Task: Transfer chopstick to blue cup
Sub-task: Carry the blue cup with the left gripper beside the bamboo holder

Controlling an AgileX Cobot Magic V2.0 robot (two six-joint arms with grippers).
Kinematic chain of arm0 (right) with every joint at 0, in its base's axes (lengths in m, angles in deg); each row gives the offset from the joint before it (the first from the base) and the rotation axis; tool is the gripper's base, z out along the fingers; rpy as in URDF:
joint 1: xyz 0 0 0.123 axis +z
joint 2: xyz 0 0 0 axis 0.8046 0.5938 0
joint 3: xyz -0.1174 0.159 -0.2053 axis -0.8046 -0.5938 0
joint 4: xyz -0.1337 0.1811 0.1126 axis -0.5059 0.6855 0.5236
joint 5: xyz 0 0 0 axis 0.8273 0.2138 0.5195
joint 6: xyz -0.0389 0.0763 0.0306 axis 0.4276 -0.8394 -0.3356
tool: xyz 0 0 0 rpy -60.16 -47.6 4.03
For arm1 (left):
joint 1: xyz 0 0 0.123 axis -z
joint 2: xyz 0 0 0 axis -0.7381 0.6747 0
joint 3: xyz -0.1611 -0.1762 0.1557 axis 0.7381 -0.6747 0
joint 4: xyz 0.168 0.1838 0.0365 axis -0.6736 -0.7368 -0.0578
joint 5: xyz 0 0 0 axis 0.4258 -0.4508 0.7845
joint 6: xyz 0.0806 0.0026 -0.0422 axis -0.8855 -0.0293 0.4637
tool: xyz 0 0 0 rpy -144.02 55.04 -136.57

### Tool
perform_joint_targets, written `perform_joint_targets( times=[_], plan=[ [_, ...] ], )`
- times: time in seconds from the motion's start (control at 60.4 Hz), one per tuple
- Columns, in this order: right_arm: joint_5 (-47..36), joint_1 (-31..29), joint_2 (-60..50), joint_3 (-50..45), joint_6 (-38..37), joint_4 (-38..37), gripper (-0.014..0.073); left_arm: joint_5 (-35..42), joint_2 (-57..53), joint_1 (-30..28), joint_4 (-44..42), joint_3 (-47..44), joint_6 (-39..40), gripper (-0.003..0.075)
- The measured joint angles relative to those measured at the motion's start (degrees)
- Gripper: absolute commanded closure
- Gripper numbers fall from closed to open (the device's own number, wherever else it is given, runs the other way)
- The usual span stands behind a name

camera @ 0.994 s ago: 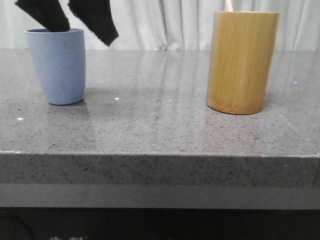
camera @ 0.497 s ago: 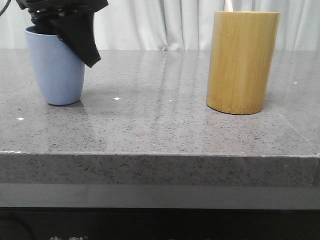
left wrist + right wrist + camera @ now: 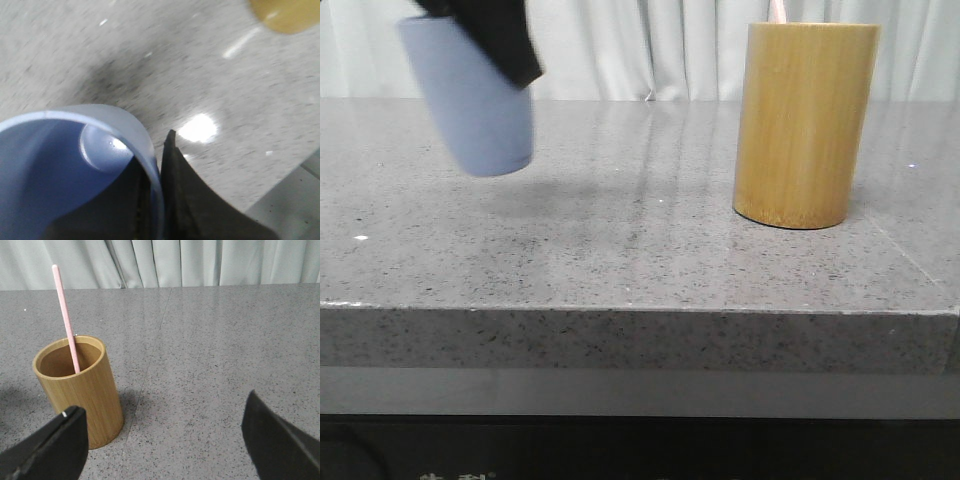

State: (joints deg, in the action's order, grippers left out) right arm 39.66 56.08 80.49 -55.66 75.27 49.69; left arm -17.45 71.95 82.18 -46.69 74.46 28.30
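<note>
- At the front view's upper left, the left hand (image 3: pixel 500 40) gripped the rim of the matte light-blue tapered cup (image 3: pixel 472 105), tilted and lifted clear of the grey speckled stone tabletop (image 3: pixel 640 250).
- One thin pale pink chopstick (image 3: pixel 65 317) stood in the yellow-brown bamboo cylinder (image 3: pixel 805 125), right of frame.
- The right hand (image 3: pixel 162 440) hung spread wide, holding nothing.

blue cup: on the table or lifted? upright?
Lifted and tilted. The blue cup hangs clear above its shadow on the table, pinched at the rim by the left gripper.

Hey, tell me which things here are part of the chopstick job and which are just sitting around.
Part of the job:
- blue cup, lifted and tilted, left end effector clamped on its rim
- pink chopstick
- bamboo holder, which holds the chopstick

Just there:
- grey stone table
- white curtain
</note>
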Motion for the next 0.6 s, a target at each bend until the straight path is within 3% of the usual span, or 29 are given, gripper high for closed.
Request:
perform_joint_targets(
  times=[0.381, 0.497, 0.596],
  plan=[
    [0.5, 0.0, 0.0, 0.0, 0.0, 0.0, -0.0039, -0.3, 9.1, 9.6, 0.6, 7.6, 0.0, 0.0733],
    [0.5, 0.0, 0.0, 0.0, 0.0, 0.0, -0.0039, -0.3, 10.2, 10.0, 0.6, 7.9, 0.0, 0.0636],
    [0.5, 0.0, 0.0, 0.0, 0.0, 0.0, -0.0039, -0.3, 10.5, 10.0, 0.2, 7.9, 0.1, 0.0491]
  ],
)
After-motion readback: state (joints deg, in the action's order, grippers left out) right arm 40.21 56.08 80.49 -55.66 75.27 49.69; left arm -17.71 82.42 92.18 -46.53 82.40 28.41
